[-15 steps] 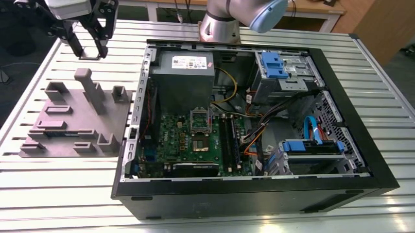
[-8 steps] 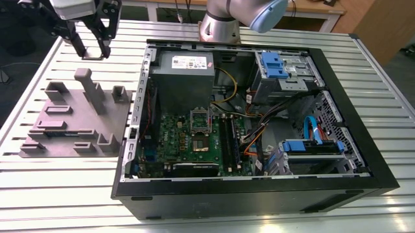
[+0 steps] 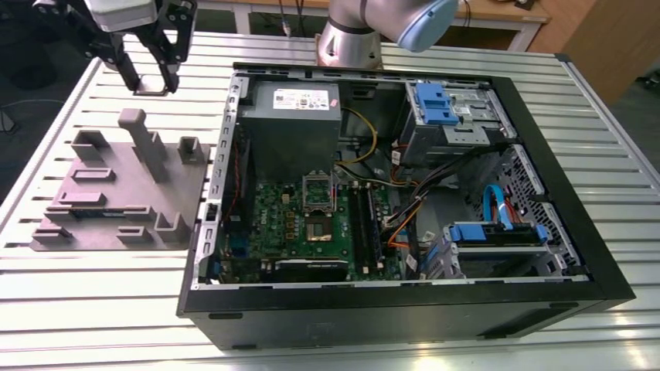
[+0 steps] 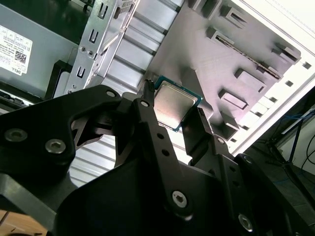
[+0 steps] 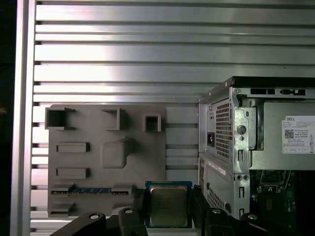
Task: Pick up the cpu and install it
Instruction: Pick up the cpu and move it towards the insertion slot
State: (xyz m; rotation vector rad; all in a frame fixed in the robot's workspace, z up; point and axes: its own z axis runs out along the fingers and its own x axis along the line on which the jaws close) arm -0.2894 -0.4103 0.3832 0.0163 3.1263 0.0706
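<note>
We have picked up the cpu (image 5: pixel 169 206). Our end effector (image 3: pixel 151 85) squeezes it on two sides and holds it in the air, over the ribbed metal surface (image 3: pixel 83 309) and near the grey tray (image 3: pixel 113 193). It is not yet in the green board (image 3: pixel 273 224) inside the open computer case (image 3: pixel 413 317). Wooden furniture (image 3: pixel 598 31) stands behind.

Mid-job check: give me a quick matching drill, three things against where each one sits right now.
Things:
1. cpu
2. grey tray
3. labelled grey box

Places:
a. on the table, outside the computer case
b. inside the case, beside the green board
c. gripped in the claw

Pairs: 1-c, 2-a, 3-b.
</note>
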